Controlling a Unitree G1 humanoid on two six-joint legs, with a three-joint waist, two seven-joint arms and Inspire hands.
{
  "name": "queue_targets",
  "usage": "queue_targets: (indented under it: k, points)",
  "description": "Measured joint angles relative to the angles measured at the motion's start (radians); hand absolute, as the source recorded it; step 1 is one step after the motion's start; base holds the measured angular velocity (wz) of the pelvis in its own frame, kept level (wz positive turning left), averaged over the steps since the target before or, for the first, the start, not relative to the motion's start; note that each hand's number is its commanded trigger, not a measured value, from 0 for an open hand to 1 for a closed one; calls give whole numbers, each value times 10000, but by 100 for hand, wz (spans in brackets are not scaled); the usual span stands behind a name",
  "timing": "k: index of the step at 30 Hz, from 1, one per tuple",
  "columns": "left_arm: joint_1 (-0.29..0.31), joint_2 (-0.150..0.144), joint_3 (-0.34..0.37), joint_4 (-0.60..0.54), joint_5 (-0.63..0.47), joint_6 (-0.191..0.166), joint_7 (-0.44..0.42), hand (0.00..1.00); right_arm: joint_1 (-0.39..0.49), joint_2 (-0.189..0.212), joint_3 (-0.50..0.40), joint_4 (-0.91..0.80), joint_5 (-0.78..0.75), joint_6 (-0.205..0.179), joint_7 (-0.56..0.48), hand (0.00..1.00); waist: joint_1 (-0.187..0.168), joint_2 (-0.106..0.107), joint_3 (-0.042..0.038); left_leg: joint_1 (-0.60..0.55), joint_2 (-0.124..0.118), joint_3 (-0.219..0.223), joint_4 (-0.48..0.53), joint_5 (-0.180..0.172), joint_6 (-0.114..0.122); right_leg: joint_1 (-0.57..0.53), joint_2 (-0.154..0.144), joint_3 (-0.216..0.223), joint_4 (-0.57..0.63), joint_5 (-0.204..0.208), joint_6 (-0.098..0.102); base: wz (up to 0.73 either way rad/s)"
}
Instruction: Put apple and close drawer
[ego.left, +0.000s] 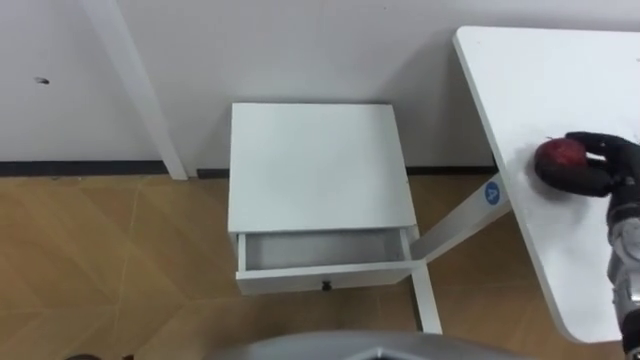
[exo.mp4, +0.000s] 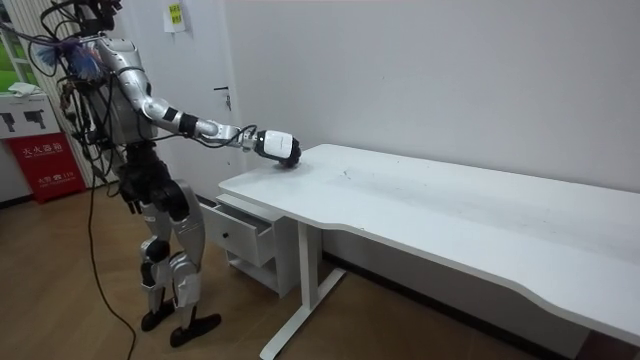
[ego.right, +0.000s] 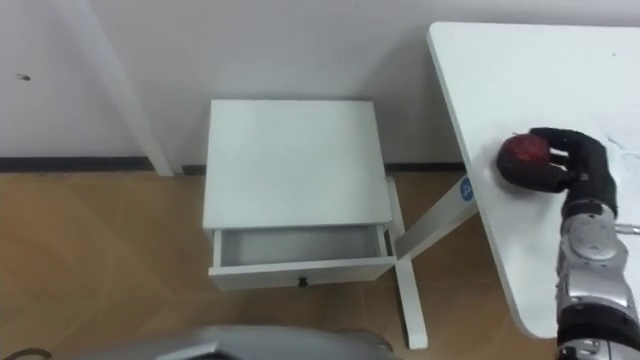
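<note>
Right eye view | right hand (ego.right: 578, 165) carrying the apple (ego.right: 522, 158) just above the table (ego.right: 500, 60), held against the palm's left | open drawer (ego.right: 300, 248) lying well leftward, lower than the hand.

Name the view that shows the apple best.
The right eye view: the apple lies inside the picture just above the desk, the right hand curled round it. The left eye view puts it near the edge; in the room view the hand largely hides it.
</note>
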Motion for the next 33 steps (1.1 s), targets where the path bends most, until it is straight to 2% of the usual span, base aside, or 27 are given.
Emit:
queue_targets:
  k: [4,6,8,9,11,19,24,33]
  points:
    - [-277,-36,-342,73,3,3,-28,0,38,228,777,-932,-794,60,746,100,320,49,29,-34,10,-39,119,0,-1,8,1,-4,1,-1,0,5]
    - [-364,-52,-428,69,-7,0,-37,0,242,456,1342,-1958,-1401,304,1222,100,489,128,47,-78,-2,-54,106,-1,0,-30,-8,-29,-10,-5,5,0]
    - [-366,-61,-636,71,1,16,-57,0,323,480,1830,-2632,-1766,304,1562,100,543,235,18,-176,-3,-59,73,0,1,-166,-20,-37,-6,-5,8,0]
    - [-375,-65,-698,76,-4,21,-116,0,323,564,2013,-2882,-1778,317,1774,100,604,284,42,-214,-3,-68,69,1,1,-185,-23,-55,-10,-5,9,0]
    - [-387,-62,-712,199,-1,25,-236,0,316,670,2249,-3125,-1979,317,2016,100,646,300,34,-237,-5,-131,66,2,0,-185,-18,-99,-28,-6,10,9]
    - [-441,-82,-732,314,9,30,-390,0,364,968,2475,-4502,-2199,345,2499,100,670,339,33,-301,24,-306,44,3,-1,-167,-23,-256,-39,-3,11,5]
    - [-598,-80,-887,371,-27,31,-133,0,401,1016,2894,-4530,-2307,517,2785,100,661,329,29,-307,14,-278,59,4,1,-164,-55,-269,5,-3,13,1]
    - [-736,-91,-1252,373,-32,30,138,0,433,1074,3071,-4416,-2331,522,2967,100,677,280,40,-389,1,-291,133,3,4,-162,-70,-296,1,-4,14,0]
